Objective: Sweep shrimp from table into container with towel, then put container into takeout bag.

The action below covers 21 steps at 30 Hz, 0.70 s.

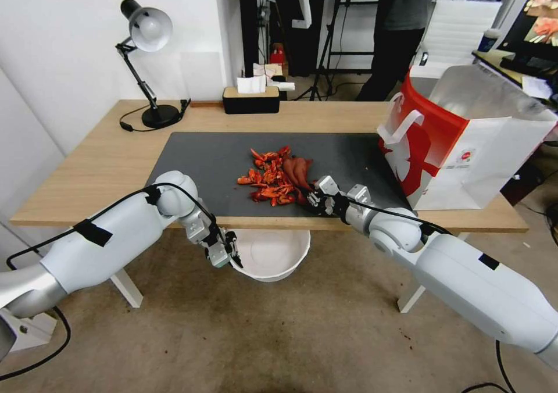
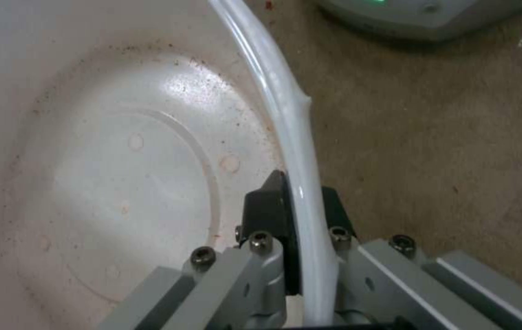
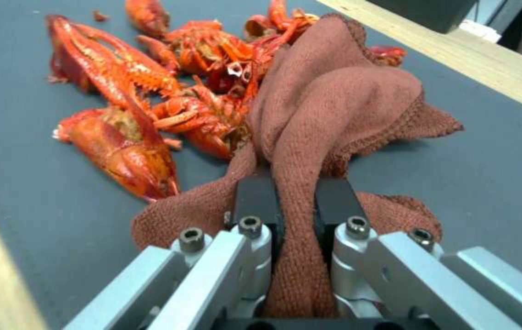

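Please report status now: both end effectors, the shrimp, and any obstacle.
Left end effector shut on container rim, held below table edge. Right end effector shut on towel, beside shrimp on mat. Takeout bag open at right. No obstacle seen.

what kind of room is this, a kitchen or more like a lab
More likely a lab or studio set up for robot trials than a kitchen: a wooden table with a desk lamp, tripod stands behind it, and a monitor at the side.

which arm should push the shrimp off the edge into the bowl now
Right, probably. The right gripper is shut on the towel, right beside the shrimp. The left gripper is shut on the container rim, below the table edge.
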Tool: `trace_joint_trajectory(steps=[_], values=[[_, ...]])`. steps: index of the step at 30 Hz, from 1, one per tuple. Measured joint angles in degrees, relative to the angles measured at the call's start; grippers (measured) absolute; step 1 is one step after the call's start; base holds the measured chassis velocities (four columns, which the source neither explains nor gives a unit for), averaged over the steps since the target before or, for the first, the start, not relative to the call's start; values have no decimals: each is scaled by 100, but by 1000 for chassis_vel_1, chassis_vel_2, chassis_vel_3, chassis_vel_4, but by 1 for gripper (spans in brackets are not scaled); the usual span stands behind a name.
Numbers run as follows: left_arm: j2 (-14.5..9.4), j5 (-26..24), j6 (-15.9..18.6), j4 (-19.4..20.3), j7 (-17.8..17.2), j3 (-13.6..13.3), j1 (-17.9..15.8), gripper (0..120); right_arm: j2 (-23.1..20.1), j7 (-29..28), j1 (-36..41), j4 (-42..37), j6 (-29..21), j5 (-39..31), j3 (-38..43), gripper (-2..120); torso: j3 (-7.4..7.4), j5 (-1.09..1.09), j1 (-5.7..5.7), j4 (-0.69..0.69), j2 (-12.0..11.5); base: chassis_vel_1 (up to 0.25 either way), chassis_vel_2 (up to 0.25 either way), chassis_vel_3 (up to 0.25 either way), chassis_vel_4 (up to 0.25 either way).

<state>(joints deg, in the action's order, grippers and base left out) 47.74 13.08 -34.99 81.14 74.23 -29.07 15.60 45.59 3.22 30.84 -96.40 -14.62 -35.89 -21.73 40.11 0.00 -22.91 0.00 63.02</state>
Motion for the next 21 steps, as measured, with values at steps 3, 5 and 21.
trace_joint_trajectory(steps=[3,5,21], values=[[-10,-4,-3,-2,-2,5,1,0,-42,41,62,-106,2,-6,-13,5,0,0,0,0,0,0,0,0,0],[-13,-5,-5,-2,-3,7,2,0,-52,48,87,-140,4,-6,-15,5,0,0,0,0,0,0,0,0,0],[-78,-25,-10,33,-6,22,5,0,-198,42,403,-584,2,8,-83,5,-1,0,0,0,0,0,0,0,0]])
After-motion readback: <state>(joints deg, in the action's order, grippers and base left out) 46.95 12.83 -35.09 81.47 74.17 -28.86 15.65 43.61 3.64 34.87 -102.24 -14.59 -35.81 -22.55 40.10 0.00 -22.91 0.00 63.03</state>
